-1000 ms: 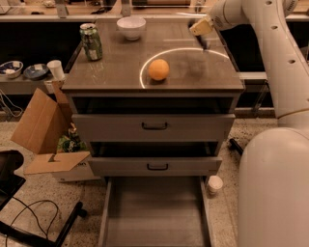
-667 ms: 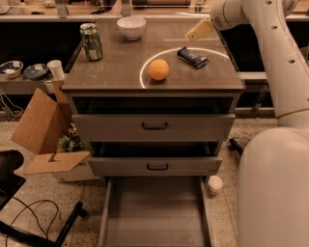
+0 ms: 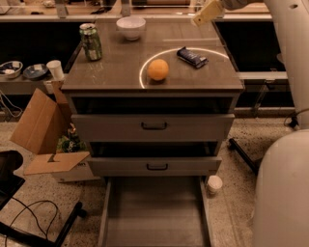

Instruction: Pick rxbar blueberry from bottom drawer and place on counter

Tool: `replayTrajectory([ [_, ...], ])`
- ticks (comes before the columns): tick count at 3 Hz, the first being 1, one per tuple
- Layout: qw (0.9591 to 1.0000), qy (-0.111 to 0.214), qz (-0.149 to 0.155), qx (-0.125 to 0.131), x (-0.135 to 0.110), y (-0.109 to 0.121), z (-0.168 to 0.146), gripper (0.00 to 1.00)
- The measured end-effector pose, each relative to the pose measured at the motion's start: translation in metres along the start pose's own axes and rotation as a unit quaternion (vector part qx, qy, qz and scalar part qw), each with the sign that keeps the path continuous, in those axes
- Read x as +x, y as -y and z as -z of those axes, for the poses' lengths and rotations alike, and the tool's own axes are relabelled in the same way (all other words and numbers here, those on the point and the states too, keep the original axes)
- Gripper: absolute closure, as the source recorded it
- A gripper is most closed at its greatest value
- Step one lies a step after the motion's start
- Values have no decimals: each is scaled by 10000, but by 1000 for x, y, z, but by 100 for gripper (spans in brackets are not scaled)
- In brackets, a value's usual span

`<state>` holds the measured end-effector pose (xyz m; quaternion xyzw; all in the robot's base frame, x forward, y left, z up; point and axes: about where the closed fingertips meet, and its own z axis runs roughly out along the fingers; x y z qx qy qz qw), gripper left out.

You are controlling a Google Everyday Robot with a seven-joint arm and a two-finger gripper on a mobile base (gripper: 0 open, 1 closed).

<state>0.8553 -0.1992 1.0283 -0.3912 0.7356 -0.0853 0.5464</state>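
The rxbar blueberry (image 3: 192, 57), a dark navy bar, lies flat on the counter (image 3: 120, 67) just right of an orange (image 3: 158, 69), inside the bright ring of reflected light. My gripper (image 3: 206, 13) is raised above the counter's back right, up and to the right of the bar, apart from it and holding nothing. The bottom drawer (image 3: 154, 217) is pulled out at the cabinet's foot and its grey floor is bare.
A green can (image 3: 91, 42) and a white bowl (image 3: 131, 27) stand at the counter's back left. Two upper drawers (image 3: 153, 126) sit partly open. A cardboard box (image 3: 43, 130) is on the floor left, a small white cup (image 3: 214, 184) right. My white arm (image 3: 289, 58) fills the right side.
The gripper has risen up and away from the counter. The bar still lies free on the counter.
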Motion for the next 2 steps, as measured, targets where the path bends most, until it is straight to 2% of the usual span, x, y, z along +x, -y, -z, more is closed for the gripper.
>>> replayTrajectory([
  [1, 9974, -66, 326, 643, -36, 32, 73, 0],
  [2, 9868, -142, 634, 1486, -80, 52, 157, 0],
])
